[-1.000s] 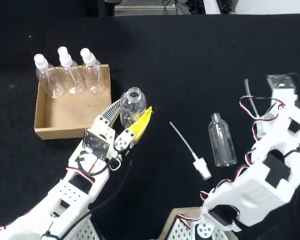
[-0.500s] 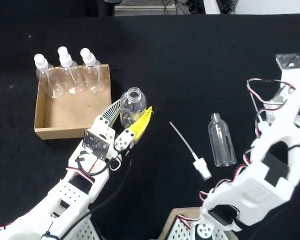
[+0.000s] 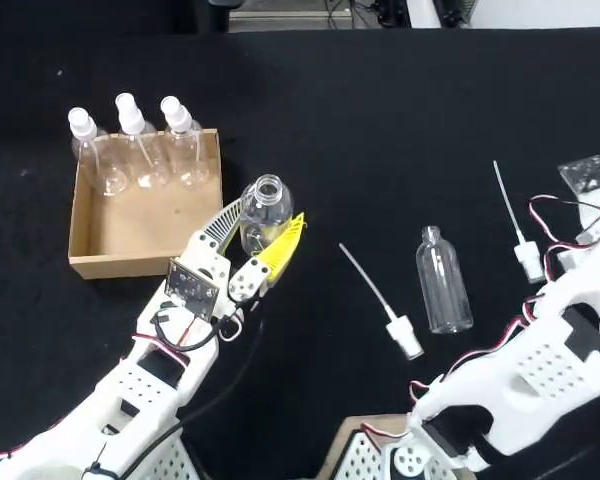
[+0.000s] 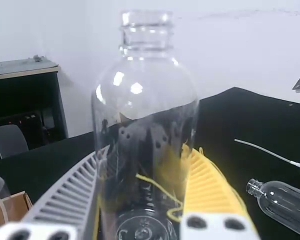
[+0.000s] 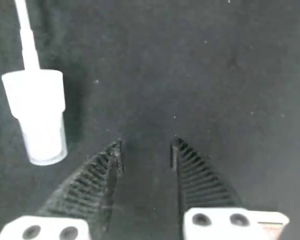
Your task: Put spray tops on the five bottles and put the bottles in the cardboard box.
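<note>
Pinches upright bottle [image 4: 145, 115] in left gripper [image 3: 268, 222] beside cardboard box [image 3: 120, 265]; holds right gripper [image 5: 146, 150] low, jaws spread, beside spray top [image 5: 35, 112].

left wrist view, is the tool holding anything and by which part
Yes: the left tool grips the uncapped clear bottle, upright, by its lower body. The right tool is open, holding nothing.

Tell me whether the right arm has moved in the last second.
Yes. The right arm has swung rightward, away from the lying bottle, uncovering a spray top.
</note>
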Action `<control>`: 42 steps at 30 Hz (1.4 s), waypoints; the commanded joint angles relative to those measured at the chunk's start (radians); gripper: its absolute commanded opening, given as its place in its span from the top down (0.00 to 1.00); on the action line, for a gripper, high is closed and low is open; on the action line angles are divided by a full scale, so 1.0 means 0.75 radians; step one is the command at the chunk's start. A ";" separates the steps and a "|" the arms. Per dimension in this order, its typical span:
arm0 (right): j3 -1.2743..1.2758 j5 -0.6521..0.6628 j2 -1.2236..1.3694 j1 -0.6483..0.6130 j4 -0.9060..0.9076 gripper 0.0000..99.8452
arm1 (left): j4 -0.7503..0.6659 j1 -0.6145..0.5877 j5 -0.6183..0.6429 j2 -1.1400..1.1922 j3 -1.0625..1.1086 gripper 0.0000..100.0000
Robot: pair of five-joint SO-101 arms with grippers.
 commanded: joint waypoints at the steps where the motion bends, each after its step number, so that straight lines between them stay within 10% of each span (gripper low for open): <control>1: -0.003 -0.117 -0.054 -0.080 0.110 0.87 | -0.031 0.011 0.014 -0.012 0.036 0.97; 19: 0.328 -0.360 -0.449 -0.411 0.180 0.87 | -0.031 0.011 0.014 -0.012 0.036 0.97; 34: 0.355 0.986 -0.557 -0.297 0.319 0.60 | -0.031 0.001 0.012 -0.012 0.036 0.97; 42: 0.375 1.291 -0.533 -0.217 0.442 0.60 | -0.031 0.003 0.014 -0.012 0.036 0.97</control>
